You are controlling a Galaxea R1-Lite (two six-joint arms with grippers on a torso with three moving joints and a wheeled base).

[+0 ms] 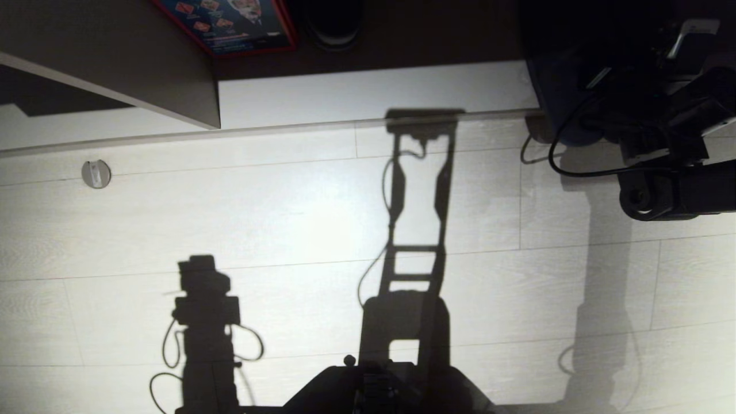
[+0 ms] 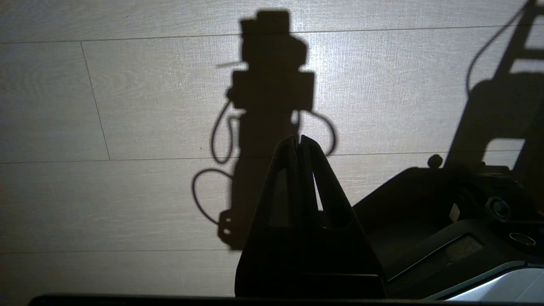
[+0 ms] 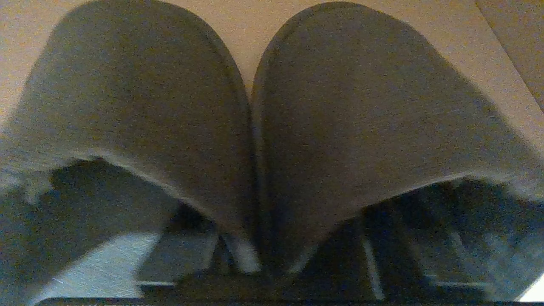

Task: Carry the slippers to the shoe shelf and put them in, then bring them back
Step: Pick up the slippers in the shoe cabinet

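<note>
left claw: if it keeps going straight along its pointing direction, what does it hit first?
Most likely the pale wood floor. In the left wrist view the left claw, shut and empty, points at bare planks crossed only by the arm's own shadow. Nothing stands between them as far as that view shows, though the depth is hard to judge.

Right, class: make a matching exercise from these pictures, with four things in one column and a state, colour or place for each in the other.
1 slippers
2 left gripper
3 red-edged box
4 round silver stud

A shut, above pale floor planks
B side by side, inner edges together
C set in the floor near the white strip
D blue printed face, in the dark area

Pairs: 1-B, 2-A, 3-D, 4-C
</note>
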